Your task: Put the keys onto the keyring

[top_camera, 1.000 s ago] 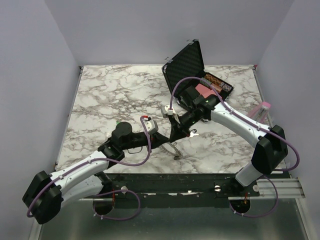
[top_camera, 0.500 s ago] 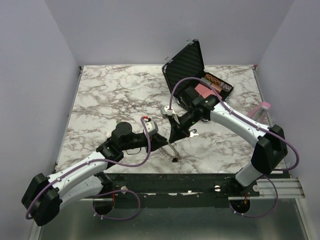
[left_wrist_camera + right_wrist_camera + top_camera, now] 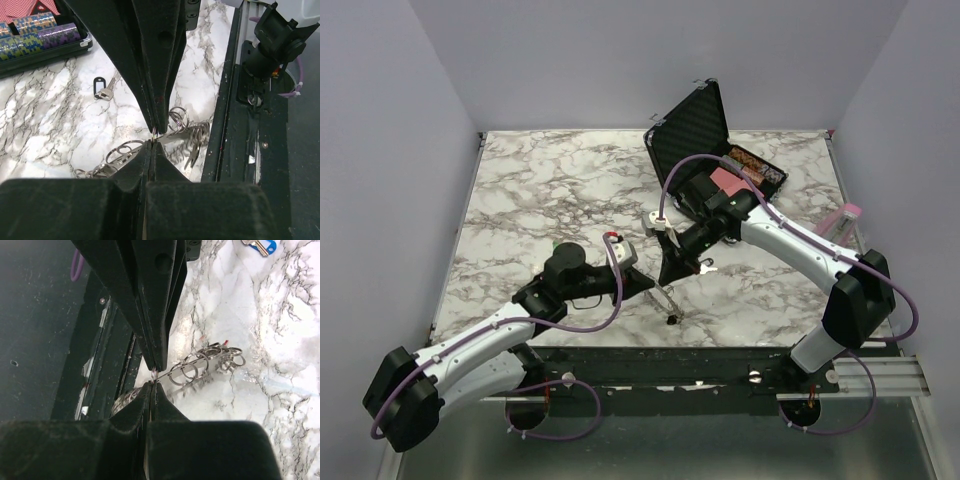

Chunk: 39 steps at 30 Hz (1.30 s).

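My left claw (image 3: pixel 151 145) is now pinching fully shut on the keyring (image 3: pixel 176 119), having been shut a moment ago too. It's sitting tip to tip with my right claw (image 3: pixel 151 386), also clamping it, by the bench's (image 3: pixel 520 200) near edge. I'm holding it with both claws; the black-tagged key (image 3: pixel 102 90) is lying loose, unthreaded.

Left claw (image 3: pixel 151 146) closed, keyring (image 3: pixel 198 133) at tip

Probably a robotics lab, marble-pattern table (image 3: pixel 540 190), plain grey enclosure walls (image 3: pixel 380 150), metal mounting rail (image 3: pixel 890 375)
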Available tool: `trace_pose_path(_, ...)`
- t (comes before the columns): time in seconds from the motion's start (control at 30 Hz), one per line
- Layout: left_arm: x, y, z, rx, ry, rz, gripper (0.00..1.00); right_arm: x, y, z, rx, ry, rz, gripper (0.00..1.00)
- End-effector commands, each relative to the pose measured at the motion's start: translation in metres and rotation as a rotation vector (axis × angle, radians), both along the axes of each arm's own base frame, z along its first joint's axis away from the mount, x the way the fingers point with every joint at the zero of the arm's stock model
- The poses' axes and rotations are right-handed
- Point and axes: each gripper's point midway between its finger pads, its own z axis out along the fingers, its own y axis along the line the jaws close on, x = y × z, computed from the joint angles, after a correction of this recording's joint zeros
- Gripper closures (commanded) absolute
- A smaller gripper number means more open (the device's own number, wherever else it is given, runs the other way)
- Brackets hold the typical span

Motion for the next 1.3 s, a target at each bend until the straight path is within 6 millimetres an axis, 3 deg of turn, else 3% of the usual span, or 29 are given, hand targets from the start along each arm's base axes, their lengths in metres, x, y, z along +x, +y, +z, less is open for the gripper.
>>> trace_pose_path(0.0,0.0,-0.004,0.01,-0.023,-0.019,-0.012,1.0,-0.006,0.004,0.015,0.05,0.023,0.028,0.95)
trace_pose_path(0.2,0.001,0.0,0.021,-0.105,-0.085,0.019,1.0,-0.011,0.003,0.017,0.069,0.027,0.056,0.91)
trace_pose_path(0.33,-0.003,0.005,0.022,-0.124,-0.14,0.014,1.0,-0.015,0.003,0.021,0.085,0.04,0.067,0.64)
trace_pose_path(0.4,-0.007,0.009,0.023,-0.138,-0.171,0.01,1.0,-0.017,0.003,0.024,0.091,0.037,0.077,0.6)
trace_pose_path(0.57,-0.022,0.017,0.03,-0.209,-0.268,-0.023,1.0,-0.025,0.0,0.033,0.142,0.031,0.125,0.59)
trace_pose_path(0.87,-0.052,0.02,0.038,-0.27,-0.337,-0.156,1.0,-0.062,-0.012,0.041,0.346,-0.003,0.31,0.58)
trace_pose_path(1.27,-0.07,0.02,0.044,-0.226,-0.354,-0.28,1.0,-0.071,-0.018,0.048,0.395,-0.05,0.353,0.54)
